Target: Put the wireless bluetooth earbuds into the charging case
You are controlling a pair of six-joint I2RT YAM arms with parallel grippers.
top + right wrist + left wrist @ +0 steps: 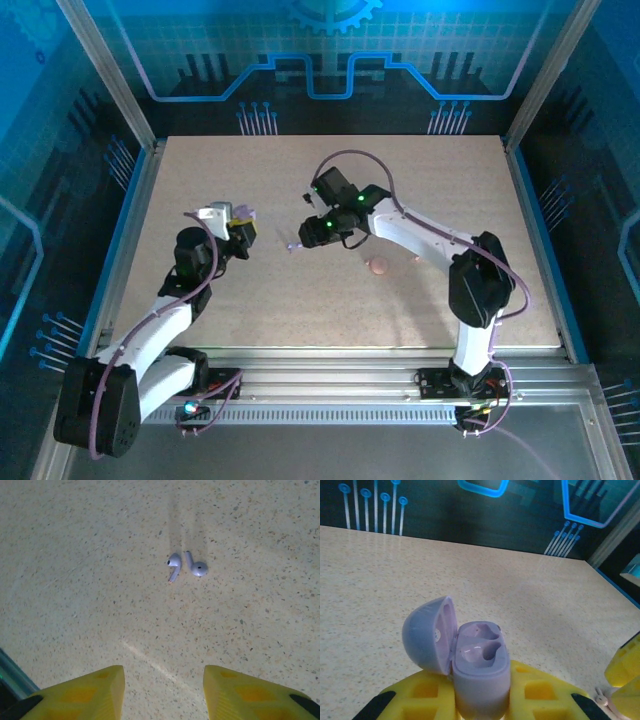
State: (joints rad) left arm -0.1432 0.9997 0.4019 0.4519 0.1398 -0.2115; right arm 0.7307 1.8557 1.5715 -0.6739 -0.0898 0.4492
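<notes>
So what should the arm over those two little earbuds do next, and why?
Probably lower the right end effector onto one of the earbuds: its jaws stand open above them, they lie loose on the table, and the case is open and empty.

A robot test cell in a lab, not a home or shop; beyond the left pincer (244, 232) and the right pincer (310, 234) rise walls (200, 50) printed with glowing blue circuit lines and a gear emblem (335, 12); aluminium posts (105, 70) frame the corners; under both pincers lies a speckled beige tabletop (300, 300); behind them, at its near edge, runs a slotted metal rail (330, 385).
</notes>
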